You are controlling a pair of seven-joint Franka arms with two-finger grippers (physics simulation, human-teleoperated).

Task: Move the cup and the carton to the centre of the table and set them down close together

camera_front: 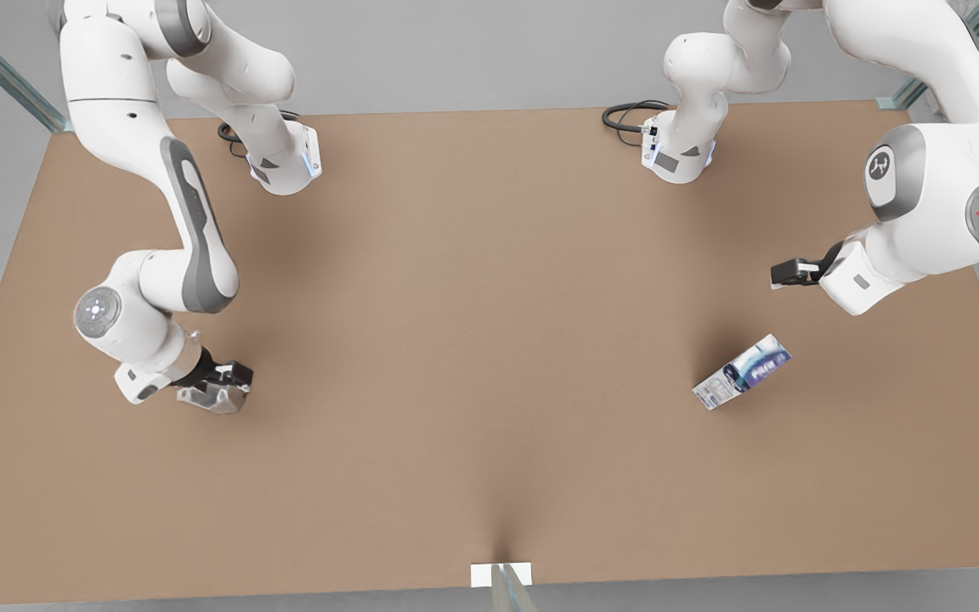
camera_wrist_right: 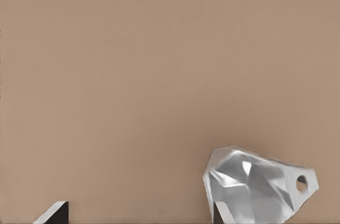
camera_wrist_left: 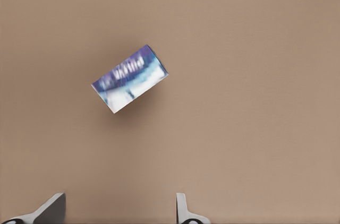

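Carton [camera_front: 742, 371] and cup [camera_front: 211, 397] lie at opposite ends of the table [camera_front: 472, 357], both well off its centre. The carton lies flat toward the front view's right, its long axis slanted across the tabletop, with bare wood all around it. The left gripper [camera_front: 794, 272] hangs just beyond it, apart from it and off one end of its slant; in the left wrist view the carton [camera_wrist_left: 130, 78] sits clear ahead of fingers [camera_wrist_left: 183, 209] spread wide with nothing between them. This is the nearer arm for the carton, and a grasp looks likely to need the jaws turned square across its narrow width.

At the front view's left, the right gripper [camera_front: 222, 380] is down at the cup. In the right wrist view the cup [camera_wrist_right: 255, 187] lies against one spread finger [camera_wrist_right: 222, 214], not squarely between the pair, so nothing is pinched yet.
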